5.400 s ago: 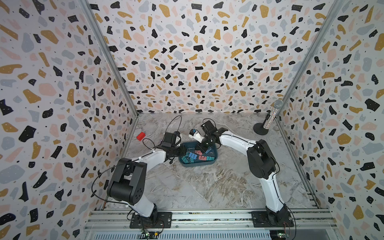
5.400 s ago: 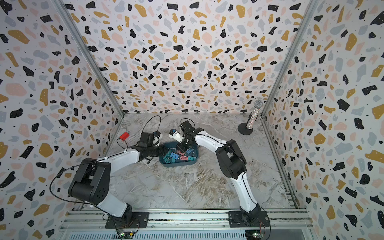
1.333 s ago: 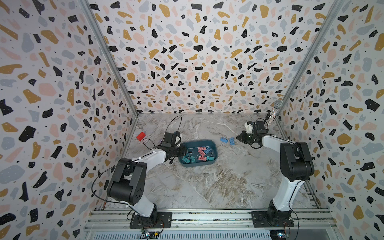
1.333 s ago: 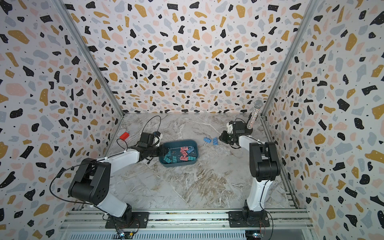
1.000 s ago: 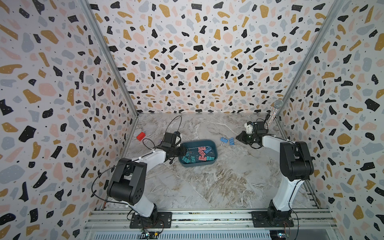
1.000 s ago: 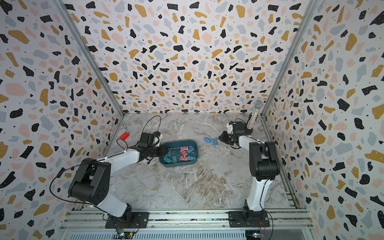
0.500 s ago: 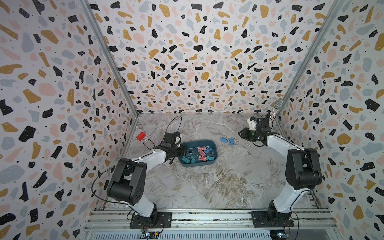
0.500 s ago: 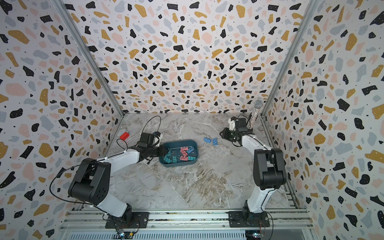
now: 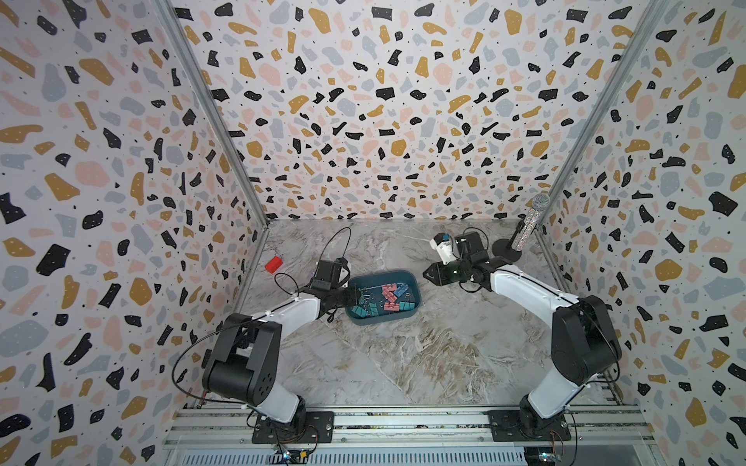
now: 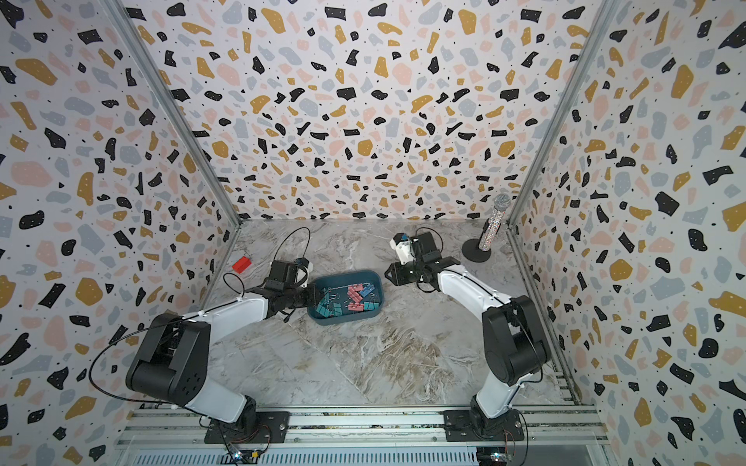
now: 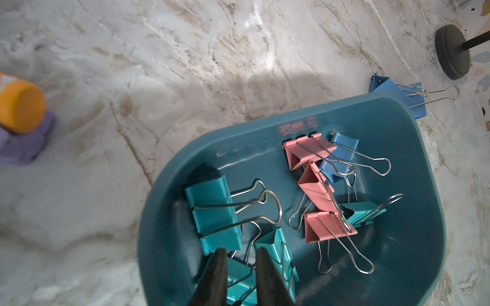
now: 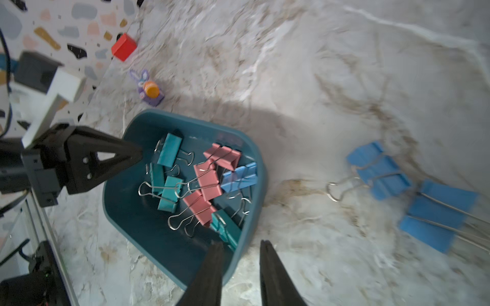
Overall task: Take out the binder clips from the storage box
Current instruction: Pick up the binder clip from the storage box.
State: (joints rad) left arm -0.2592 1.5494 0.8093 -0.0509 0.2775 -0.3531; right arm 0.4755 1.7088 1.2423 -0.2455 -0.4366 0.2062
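Note:
The dark teal storage box (image 9: pixel 383 320) (image 10: pixel 343 319) (image 11: pixel 397 251) (image 12: pixel 148 233) sits mid-table with several teal, pink and blue binder clips (image 9: pixel 389 296) (image 10: pixel 355 296) (image 11: pixel 326 227) (image 12: pixel 206 182) inside. My left gripper (image 9: pixel 355 296) (image 10: pixel 319 298) (image 11: pixel 240 250) reaches into the box's left end, its jaws slightly open above the teal clips (image 11: pixel 238 280). My right gripper (image 9: pixel 430 276) (image 10: pixel 389 276) (image 12: pixel 240 242) hovers just outside the box's right rim, slightly open and empty. Two blue clips (image 12: pixel 379 169) (image 11: pixel 397 92) lie on the table right of the box; the right arm hides them in both top views.
A red block (image 9: pixel 274 264) (image 10: pixel 241 264) (image 12: pixel 123 47) lies near the left wall. A purple-and-orange toy (image 12: pixel 149 90) (image 11: pixel 21 116) stands left of the box. A glittery microphone on a black round stand (image 9: pixel 524 234) (image 10: pixel 490 230) occupies the back right corner. Patterned walls enclose three sides.
The right arm has swung left from the back right to the box's right rim, now covering the blue clips on the table. The left arm has stayed put.

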